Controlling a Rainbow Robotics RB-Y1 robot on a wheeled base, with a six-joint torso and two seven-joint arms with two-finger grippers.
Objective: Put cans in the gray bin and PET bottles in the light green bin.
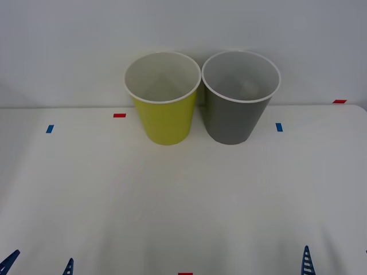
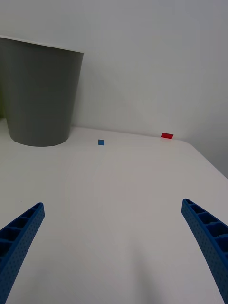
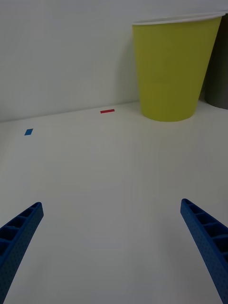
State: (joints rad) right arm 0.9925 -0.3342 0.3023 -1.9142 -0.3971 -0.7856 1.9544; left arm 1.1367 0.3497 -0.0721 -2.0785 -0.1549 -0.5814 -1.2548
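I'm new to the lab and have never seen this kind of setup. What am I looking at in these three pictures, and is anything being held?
This is a two-armed robot facing a white table. The wide picture comes from a camera above its arms; the two tall pictures come from cameras on its wrists. The blue ribbed prongs are fingers: the left end effector and the right end effector both hover low over the near table edge, open and holding nothing. At the far side stand two bins side by side: the light green bin on the robot's left and the gray bin on its right. Small red and blue tape marks dot the table.
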